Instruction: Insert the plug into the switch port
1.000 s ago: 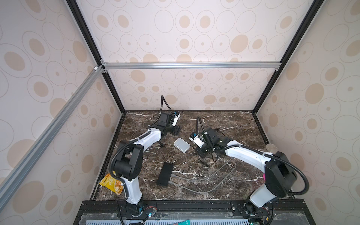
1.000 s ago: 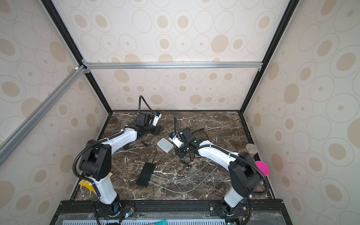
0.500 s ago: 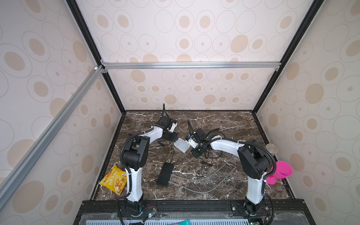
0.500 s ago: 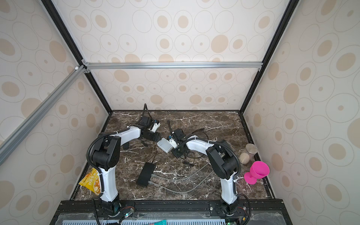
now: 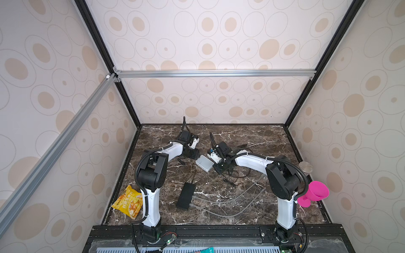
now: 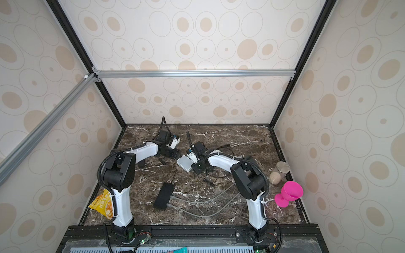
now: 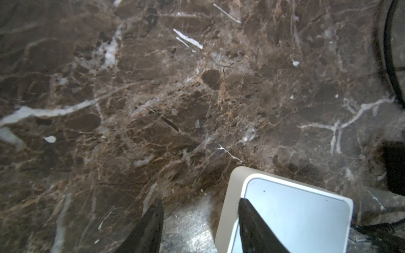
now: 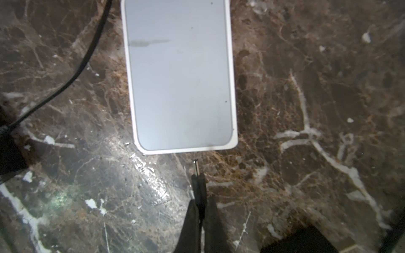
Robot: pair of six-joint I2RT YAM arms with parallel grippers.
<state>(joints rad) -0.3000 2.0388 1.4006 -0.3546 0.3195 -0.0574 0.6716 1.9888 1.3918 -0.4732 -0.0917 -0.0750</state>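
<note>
The right gripper (image 8: 200, 209) is pinching the plug (image 8: 198, 181) by its black barrel, jaws pressed together on it, and the thin metal pin is pointing at the near short edge of the switch (image 8: 179, 76), just short of touching. The port itself is hiding on that side face, so I am judging that the pin is sitting about level with it but cannot confirm the line-up. To do this step well, the arm should be correcting sideways first, then pushing straight along the pin's axis, slowly, without tilting the barrel. The left gripper (image 7: 199, 201) is hanging with its jaws spread, 1 finger (image 7: 252, 219) over a corner of the switch and the other over bare table (image 7: 197, 87); whether it is touching the box I cannot tell. Bracing there looks wise, since a light box is likely to skid on polished marble. The switch is lying flat near the middle of the table, between the 2 arms in both top views (image 5: 204, 163): a flat white-rimmed rectangle with rounded corners and a pale grey top.
</note>
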